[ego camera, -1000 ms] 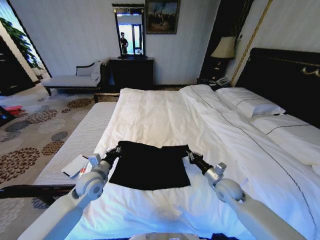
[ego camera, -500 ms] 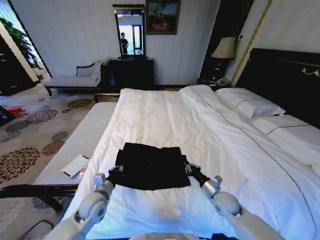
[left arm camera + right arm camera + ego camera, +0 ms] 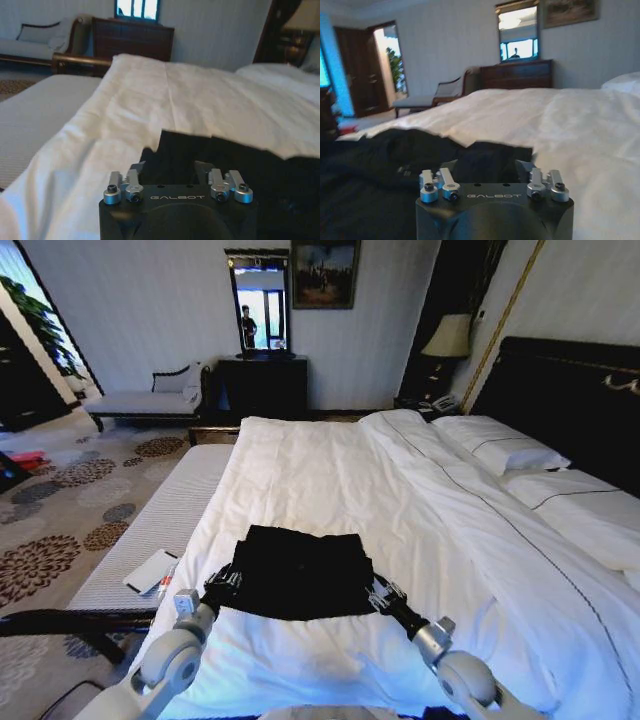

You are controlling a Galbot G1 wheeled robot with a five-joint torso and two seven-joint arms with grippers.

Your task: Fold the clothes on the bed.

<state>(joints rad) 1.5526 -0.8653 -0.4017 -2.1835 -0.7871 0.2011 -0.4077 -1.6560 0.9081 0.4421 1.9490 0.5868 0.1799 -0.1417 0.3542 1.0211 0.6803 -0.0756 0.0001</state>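
black clothes [image 3: 300,574] between both tools

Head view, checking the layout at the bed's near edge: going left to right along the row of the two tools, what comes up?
White card on the side mattress → left tool → black T-shirt → right tool → bare white duvet.

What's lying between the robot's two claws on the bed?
The black T-shirt, folded into a rough rectangle on the white duvet, spans the gap between the left gripper and right gripper in the head view. Each gripper sits at a near corner.
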